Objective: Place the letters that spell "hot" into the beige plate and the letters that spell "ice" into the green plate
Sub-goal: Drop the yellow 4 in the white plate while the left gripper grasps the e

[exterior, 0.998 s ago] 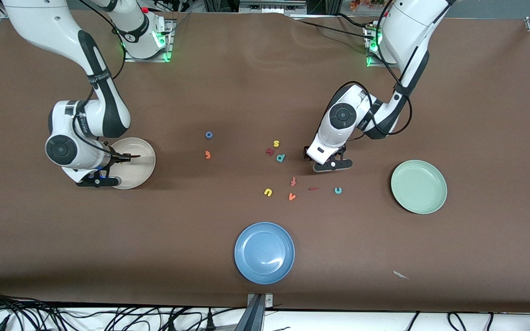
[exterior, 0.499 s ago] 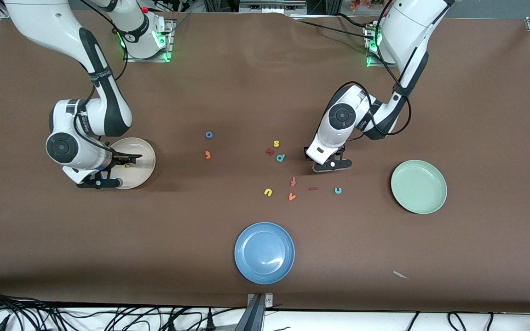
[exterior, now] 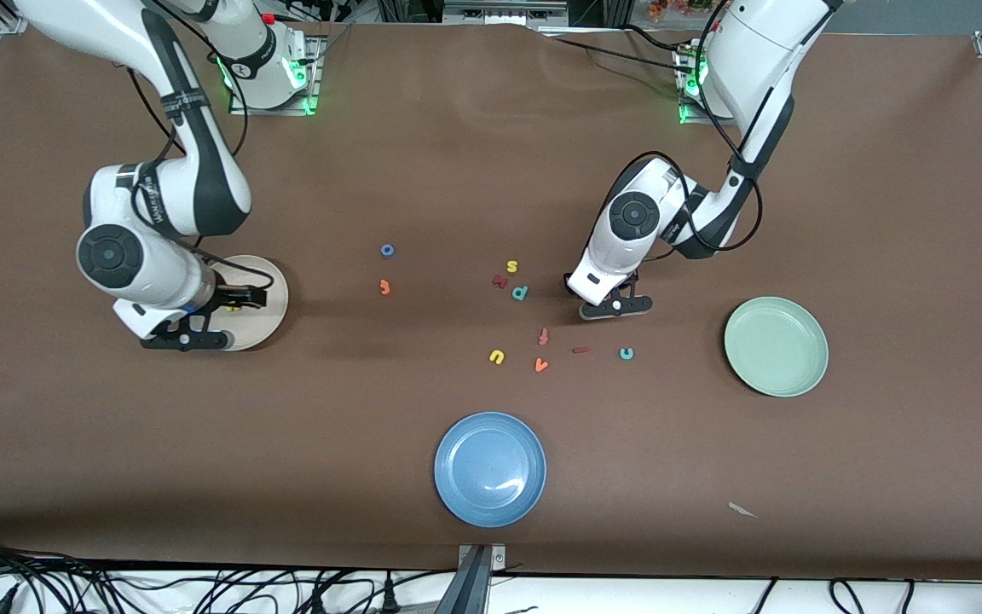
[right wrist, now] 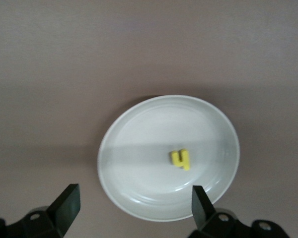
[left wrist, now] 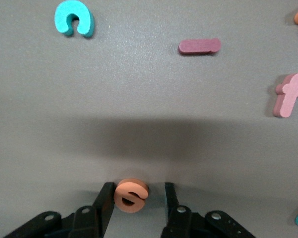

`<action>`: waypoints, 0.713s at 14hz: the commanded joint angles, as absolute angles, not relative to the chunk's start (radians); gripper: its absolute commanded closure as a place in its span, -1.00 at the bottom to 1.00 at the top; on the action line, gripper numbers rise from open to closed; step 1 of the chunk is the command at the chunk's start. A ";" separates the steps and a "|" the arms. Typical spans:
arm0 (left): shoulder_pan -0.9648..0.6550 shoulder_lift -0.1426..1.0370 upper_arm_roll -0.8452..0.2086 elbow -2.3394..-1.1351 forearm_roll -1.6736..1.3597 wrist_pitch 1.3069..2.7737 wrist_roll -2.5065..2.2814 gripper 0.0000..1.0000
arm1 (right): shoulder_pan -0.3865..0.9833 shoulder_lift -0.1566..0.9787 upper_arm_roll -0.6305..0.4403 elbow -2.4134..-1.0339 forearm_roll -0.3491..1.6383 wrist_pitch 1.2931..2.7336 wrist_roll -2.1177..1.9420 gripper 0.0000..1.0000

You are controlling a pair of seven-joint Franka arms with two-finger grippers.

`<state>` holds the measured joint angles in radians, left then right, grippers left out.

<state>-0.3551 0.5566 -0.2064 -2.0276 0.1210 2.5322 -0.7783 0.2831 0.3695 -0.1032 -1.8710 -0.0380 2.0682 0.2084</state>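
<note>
Over the beige plate [exterior: 268, 314] hangs my right gripper [exterior: 239, 298], open [right wrist: 134, 198] and empty. The yellow h [right wrist: 181, 159] lies in that plate [right wrist: 139, 148]. My left gripper [exterior: 615, 305] is low at the table near the middle. Its fingers [left wrist: 138, 187] stand on either side of the orange e [left wrist: 131, 195]: one touches it, the other is apart. The teal c [left wrist: 74, 18] and the dark red i [left wrist: 199, 46] lie close by, nearer the front camera [exterior: 626, 353] [exterior: 580, 350]. The blue o [exterior: 387, 250] and orange t [exterior: 384, 286] lie between the arms. The green plate [exterior: 776, 345] is bare.
A blue plate [exterior: 490, 468] sits near the front edge. Loose letters lie around the middle: a pink f [exterior: 544, 337], an orange v [exterior: 541, 365], a yellow u [exterior: 497, 356], a teal p [exterior: 520, 292] and a yellow s [exterior: 511, 267].
My right gripper opened over the beige plate, the yellow h dropped into it, and the hand rose. The left gripper stayed in place.
</note>
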 commanded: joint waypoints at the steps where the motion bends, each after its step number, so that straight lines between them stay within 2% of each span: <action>1: -0.364 0.558 -0.199 -2.019 0.153 2.505 -0.802 0.17 | 0.282 0.356 -0.061 -1.859 -0.046 2.033 0.299 -0.98; 5: -0.364 0.558 -0.199 -2.020 0.153 2.502 -0.802 0.26 | 0.284 0.336 -0.041 -1.859 -0.041 2.033 0.337 -0.98; 9: -0.364 0.560 -0.198 -2.020 0.153 2.502 -0.802 0.39 | 0.282 0.333 0.053 -1.871 -0.040 2.014 0.498 -0.98; 10: -0.362 0.560 -0.198 -2.020 0.153 2.502 -0.802 0.48 | 0.284 0.336 0.073 -1.874 -0.040 2.014 0.530 -0.98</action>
<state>-0.3552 0.5557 -0.2070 -2.0235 0.1210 2.5243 -0.7783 0.2897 0.3518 0.0300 -1.8566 -0.0379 2.0322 0.4591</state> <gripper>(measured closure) 0.687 0.004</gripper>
